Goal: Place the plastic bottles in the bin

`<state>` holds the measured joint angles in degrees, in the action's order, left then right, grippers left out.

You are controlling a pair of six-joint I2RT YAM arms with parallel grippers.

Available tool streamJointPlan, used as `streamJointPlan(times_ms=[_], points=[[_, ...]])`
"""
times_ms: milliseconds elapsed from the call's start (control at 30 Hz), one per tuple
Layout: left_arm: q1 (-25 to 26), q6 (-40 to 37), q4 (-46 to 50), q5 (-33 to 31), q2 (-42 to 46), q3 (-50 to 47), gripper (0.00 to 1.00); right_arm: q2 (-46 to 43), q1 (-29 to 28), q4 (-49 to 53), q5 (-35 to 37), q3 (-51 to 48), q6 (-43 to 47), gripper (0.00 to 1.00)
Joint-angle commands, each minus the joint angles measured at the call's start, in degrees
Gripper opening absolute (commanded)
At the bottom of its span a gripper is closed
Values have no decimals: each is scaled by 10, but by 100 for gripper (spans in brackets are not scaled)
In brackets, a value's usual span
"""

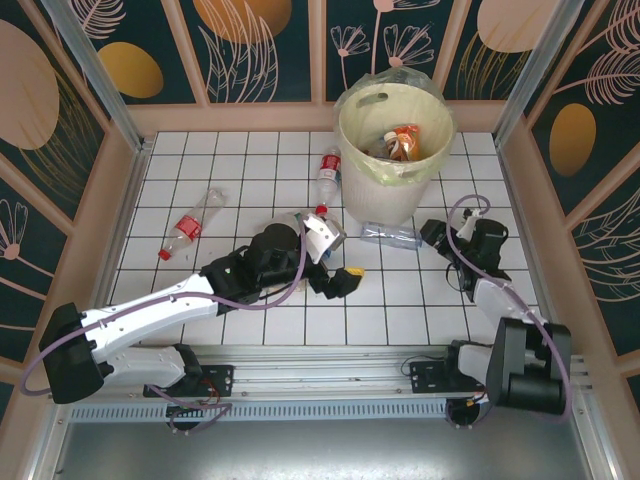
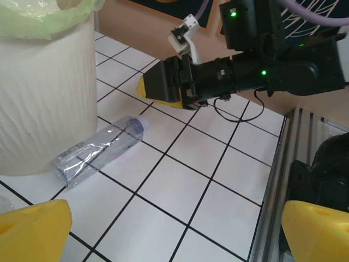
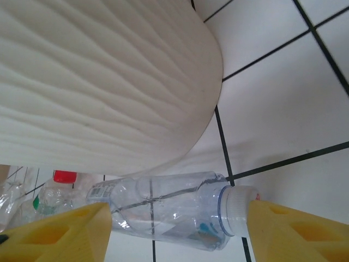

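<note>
Right wrist: fingers [image 3: 305,234] astride clear bottle [image 3: 174,210]

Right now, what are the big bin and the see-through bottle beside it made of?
Bin: probably plastic, matte cream, with rippled moulded walls. Bag over its rim: thin, shiny plastic film. Bottle: thin clear plastic, glossy and creased; the tile lines show through it. Its cap looks like pale plastic.

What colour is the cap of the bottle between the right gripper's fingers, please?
White; the bottle cap shows best in the right wrist view.
</note>
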<state>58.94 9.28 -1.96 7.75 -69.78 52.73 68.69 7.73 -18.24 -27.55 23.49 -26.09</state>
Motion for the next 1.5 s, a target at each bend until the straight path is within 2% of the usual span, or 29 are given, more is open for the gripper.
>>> streamJointPlan(times_ms=[0,133,367,567,1033,1233,1467], points=[[3,10,-22,12,-6,-5,99,40,10,-69,-41,12,-3,65],[3,14,-26,11,-6,-10,99,102,19,-85,-55,38,4,61],[3,17,-31,6,-5,-17,99,183,20,-95,-81,87,29,61],[3,16,-35,6,-7,-21,99,201,8,-83,-94,89,40,60],[3,25,-54,15,8,-41,99,161,-55,30,-26,76,62,59],[3,25,-56,17,10,-42,99,118,-118,100,18,80,85,60],[3,26,-57,18,12,-46,99,76,-182,163,33,91,103,62]])
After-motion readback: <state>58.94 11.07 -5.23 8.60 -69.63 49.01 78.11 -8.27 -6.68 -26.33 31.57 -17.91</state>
